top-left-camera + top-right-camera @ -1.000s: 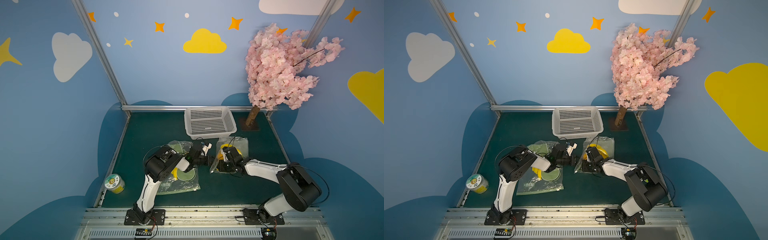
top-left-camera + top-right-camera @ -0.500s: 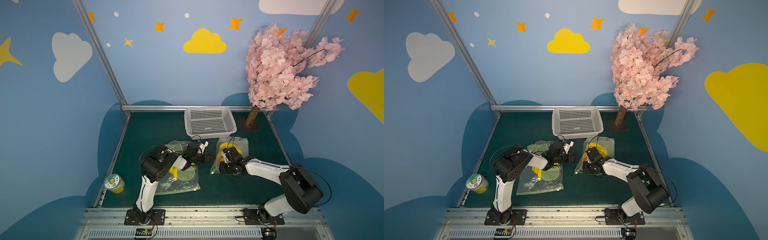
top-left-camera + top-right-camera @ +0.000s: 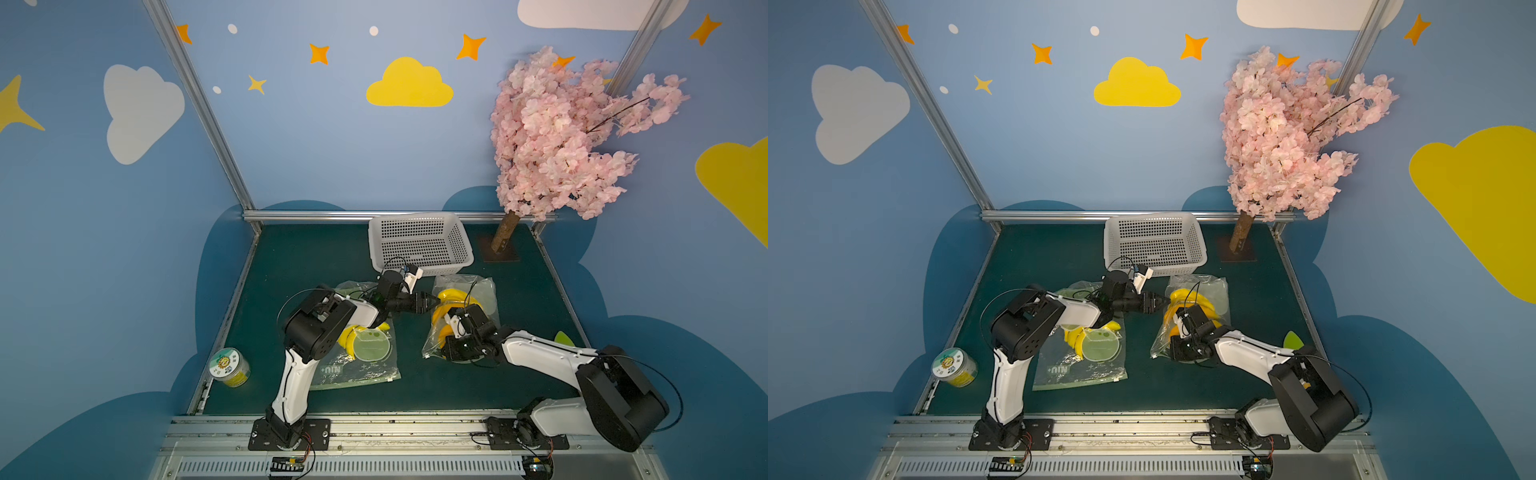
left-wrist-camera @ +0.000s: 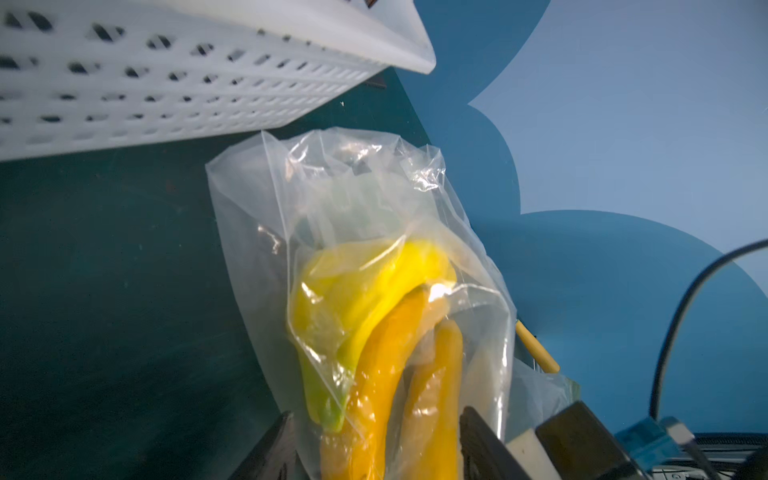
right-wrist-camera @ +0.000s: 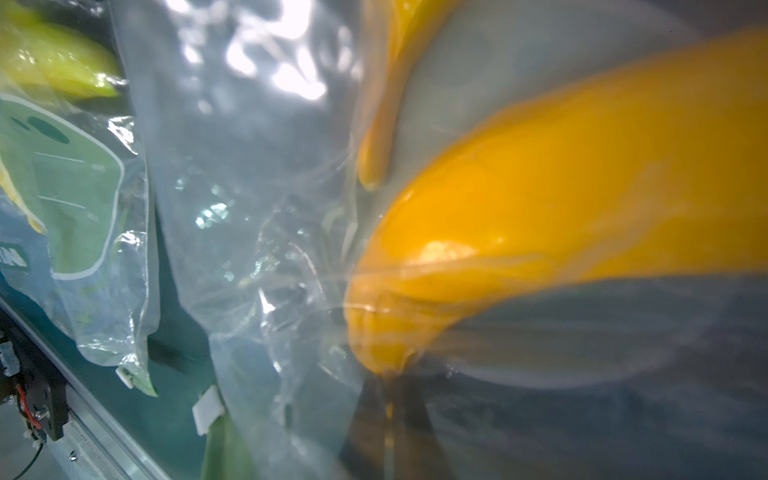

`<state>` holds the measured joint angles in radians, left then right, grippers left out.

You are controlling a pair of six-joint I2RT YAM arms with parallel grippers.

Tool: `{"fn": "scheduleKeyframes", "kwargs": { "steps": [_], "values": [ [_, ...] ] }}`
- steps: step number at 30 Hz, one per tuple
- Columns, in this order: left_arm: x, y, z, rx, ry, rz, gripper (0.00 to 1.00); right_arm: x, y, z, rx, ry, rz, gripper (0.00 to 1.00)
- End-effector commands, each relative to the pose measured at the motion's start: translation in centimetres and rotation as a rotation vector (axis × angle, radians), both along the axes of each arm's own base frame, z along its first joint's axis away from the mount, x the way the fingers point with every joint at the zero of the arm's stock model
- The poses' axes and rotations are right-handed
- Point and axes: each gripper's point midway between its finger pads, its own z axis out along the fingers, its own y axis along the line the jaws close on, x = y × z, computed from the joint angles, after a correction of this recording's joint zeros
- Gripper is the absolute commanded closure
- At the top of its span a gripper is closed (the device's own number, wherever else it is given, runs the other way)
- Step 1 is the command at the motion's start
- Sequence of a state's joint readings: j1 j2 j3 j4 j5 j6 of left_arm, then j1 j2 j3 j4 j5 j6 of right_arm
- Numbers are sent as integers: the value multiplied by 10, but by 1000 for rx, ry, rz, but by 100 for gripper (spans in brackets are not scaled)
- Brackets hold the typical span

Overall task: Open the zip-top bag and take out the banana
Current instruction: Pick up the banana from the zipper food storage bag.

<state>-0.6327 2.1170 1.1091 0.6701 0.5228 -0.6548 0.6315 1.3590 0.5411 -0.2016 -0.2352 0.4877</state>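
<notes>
Left gripper [image 3: 430, 301]: jaws apart, straddling film-covered banana [image 4: 374, 299] in left wrist view; contact unclear. Right gripper [image 3: 449, 353]: clenched, pinching zip-top bag [image 3: 478, 291] at its near end. Banana inside bag; bag lies on green tabletop [image 3: 316, 266], just before white perforated basket [image 3: 419, 245]. Second, printed bag [image 3: 361, 365] with bananas under left arm. Lidded jar [image 3: 230, 366] beside tabletop's left edge.

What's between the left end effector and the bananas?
Only film of the clear bag: the left wrist view shows the open left end effector straddling the bagged bananas.
</notes>
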Motion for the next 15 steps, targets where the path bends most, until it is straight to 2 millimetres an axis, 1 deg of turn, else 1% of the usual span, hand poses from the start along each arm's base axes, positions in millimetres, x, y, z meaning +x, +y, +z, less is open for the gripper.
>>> {"fn": "scheduleKeyframes", "kwargs": {
  "steps": [1,4,9,11,15],
  "values": [
    [10,0,-16,41,28,-1,37,-21,-11,-10,-25,67,16,100],
    [20,2,-26,58,56,30,37,-22,-12,-10,-19,61,11,100],
    [28,2,-29,65,56,40,36,-22,-12,-9,-12,56,15,100],
    [31,1,-34,75,60,45,37,-21,-11,-9,-8,51,21,100],
    [34,-4,-27,2,52,35,39,-21,-10,-10,1,49,24,100]
  ]
}}
